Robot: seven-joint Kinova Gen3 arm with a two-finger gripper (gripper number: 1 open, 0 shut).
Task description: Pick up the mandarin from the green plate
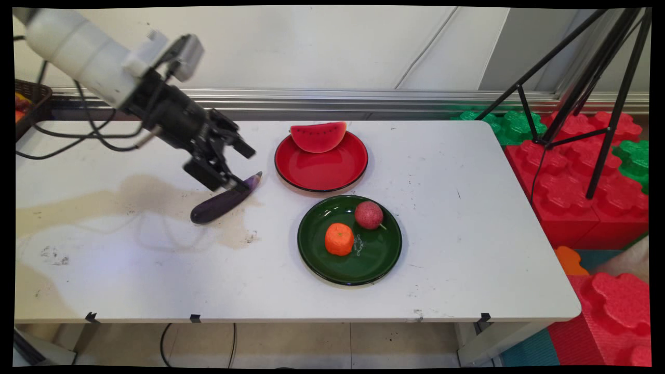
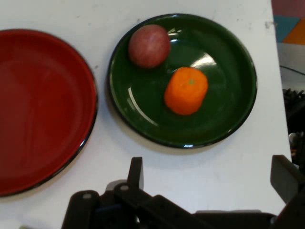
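Black and two-fingered, the gripper hangs well above the left half of the white table, its fingers spread wide with nothing between them. Its lower finger appears in line with the stem end of a dark purple eggplant, which lies flat on the table, tilted with its stem toward the far edge; finger and eggplant do not touch. The arm's shadow spreads over the tabletop under and to the left of the eggplant. Near the middle of the far edge stands a red plate with a watermelon slice resting on its far rim. Just beside it, toward the near edge, is a green plate carrying an orange and a reddish round fruit, close together but apart. In the hand view both plates lie ahead of the fingers. At the far left corner a dark basket shows partly.
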